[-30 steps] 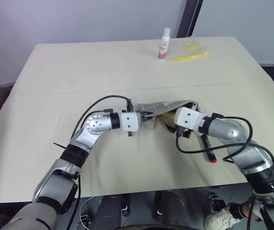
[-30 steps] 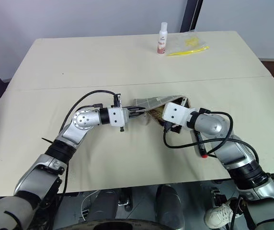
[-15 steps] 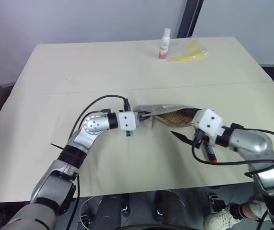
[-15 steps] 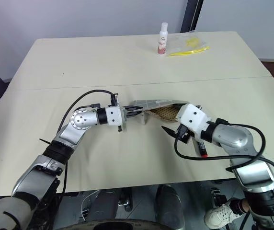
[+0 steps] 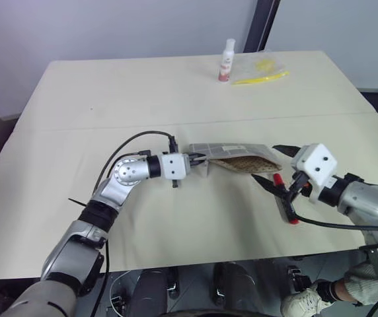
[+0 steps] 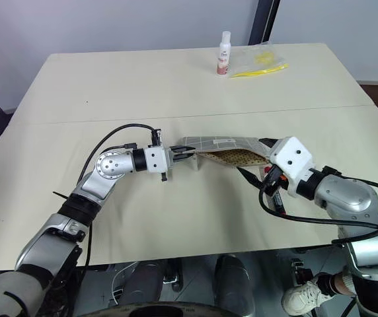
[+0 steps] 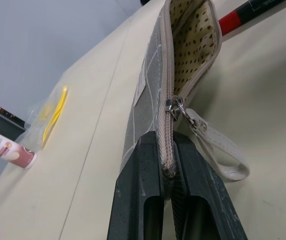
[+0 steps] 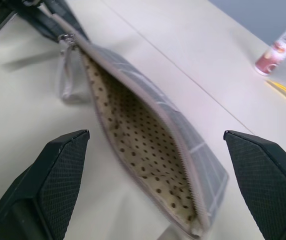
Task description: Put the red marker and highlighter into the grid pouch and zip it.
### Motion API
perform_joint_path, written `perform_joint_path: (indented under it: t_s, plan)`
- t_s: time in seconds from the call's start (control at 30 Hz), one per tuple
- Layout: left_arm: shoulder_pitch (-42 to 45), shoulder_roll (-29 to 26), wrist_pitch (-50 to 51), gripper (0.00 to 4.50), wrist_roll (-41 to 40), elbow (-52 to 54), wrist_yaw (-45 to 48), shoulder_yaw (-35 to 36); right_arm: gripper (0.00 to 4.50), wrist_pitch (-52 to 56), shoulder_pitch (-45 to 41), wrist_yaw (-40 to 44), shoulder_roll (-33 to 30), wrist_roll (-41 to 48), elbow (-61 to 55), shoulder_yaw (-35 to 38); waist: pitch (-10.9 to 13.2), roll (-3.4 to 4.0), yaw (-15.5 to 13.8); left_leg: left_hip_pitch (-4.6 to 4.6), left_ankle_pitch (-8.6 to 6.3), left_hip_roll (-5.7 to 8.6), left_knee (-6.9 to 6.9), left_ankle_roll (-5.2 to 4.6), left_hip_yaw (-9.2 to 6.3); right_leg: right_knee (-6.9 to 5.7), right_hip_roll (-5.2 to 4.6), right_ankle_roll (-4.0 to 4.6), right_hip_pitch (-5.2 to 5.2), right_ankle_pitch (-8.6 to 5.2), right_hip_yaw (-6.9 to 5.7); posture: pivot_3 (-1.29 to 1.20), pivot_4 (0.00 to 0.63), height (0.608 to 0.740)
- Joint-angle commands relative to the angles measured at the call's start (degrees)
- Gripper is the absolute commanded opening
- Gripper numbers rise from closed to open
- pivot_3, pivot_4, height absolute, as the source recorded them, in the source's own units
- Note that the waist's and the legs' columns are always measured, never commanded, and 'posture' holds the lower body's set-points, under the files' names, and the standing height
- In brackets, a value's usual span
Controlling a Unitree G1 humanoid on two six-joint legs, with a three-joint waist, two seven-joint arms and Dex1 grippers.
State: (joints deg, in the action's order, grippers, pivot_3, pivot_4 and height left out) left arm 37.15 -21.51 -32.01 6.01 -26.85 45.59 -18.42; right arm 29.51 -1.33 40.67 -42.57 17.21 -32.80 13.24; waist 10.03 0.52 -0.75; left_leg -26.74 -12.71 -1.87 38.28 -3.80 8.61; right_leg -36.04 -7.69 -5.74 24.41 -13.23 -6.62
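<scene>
The left arm reaches in across the middle, elbow bent, its left gripper (image 7: 167,167) pointing toward the robot's right — fingers pinched shut (only a thin strip of fabric between them). The right gripper (image 5: 276,166) points inward too, fingers (image 8: 58,172) spread wide, empty.

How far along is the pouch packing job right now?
Done: the grid pouch is unzipped, its dotted lining showing. In hand: the left gripper pinches the pouch's zipper end; the right gripper is open and empty. Left: the red marker lies on the table; highlighter can't be seen; zipping remains.
</scene>
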Motion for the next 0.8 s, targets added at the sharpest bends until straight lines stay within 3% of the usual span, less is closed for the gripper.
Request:
perform_joint_path:
  t_s: [0.03, 0.27, 0.47, 0.6, 0.73, 0.8]
  plan:
    - [0.88, -0.28, -1.11, 0.0, -0.39, 0.47, -0.72, 1.39, 4.47, 1.33, 0.78, -1.87, 1.27, 2.63, -3.4, 3.26, 0.0, 0.0, 0.01, -0.01, 0.0, 0.0, 0.0, 0.0, 0.0, 0.0, 0.0, 0.0, 0.0, 0.0, 0.0, 0.0, 0.15, 0.74]
    - [0.61, -1.07, -1.42, 0.0, -0.24, -0.03, -1.22, 1.84, 4.47, 7.67, 10.22, -6.08, 4.21, 6.14, -6.5, 11.72, -0.01, -0.01, -0.19, -0.01, 0.0, 0.01, -0.01, 0.0, -0.01, 0.01, -0.01, 0.0, -0.02, 0.0, 0.0, 0.0, 0.15, 0.74]
    - [0.34, -1.55, -2.48, 0.0, -0.16, -1.5, -1.63, 1.76, 4.47, 14.62, 19.7, -14.09, 13.55, 9.83, -9.89, 17.28, -0.02, 0.0, 0.01, 0.02, -0.03, 0.0, -0.03, 0.05, -0.05, 0.01, 0.01, 0.02, -0.05, -0.01, -0.01, 0.0, 0.15, 0.74]
    - [0.63, -0.92, -3.25, 0.0, 0.18, -2.57, -1.94, 1.21, 4.47, 20.55, 19.81, -18.59, 18.98, 15.4, -13.95, 15.38, -0.04, 0.03, 0.26, 0.11, -0.07, -0.04, -0.04, 0.12, -0.02, 0.0, 0.03, 0.17, -0.07, -0.1, 0.05, 0.0, 0.15, 0.74]
    - [0.92, -0.26, -3.33, 0.0, 0.3, -2.96, -2.29, 1.19, 4.47, 22.6, 18.4, -24.42, 20.3, 11.67, -13.78, 9.75, -0.04, 0.03, 0.12, 0.18, -0.1, -0.04, -0.05, 0.15, -0.03, 0.1, 0.02, 0.21, 0.04, -0.12, 0.06, 0.0, 0.15, 0.74]
    - [0.84, -0.3, -3.34, 0.0, 0.33, -2.68, -2.32, 1.23, 4.47, 21.43, 18.66, -27.19, 17.84, 5.59, -12.02, 4.36, -0.05, 0.02, 0.02, 0.17, -0.11, -0.02, -0.07, 0.14, -0.03, 0.17, 0.01, 0.21, 0.03, -0.12, 0.05, 0.0, 0.15, 0.74]
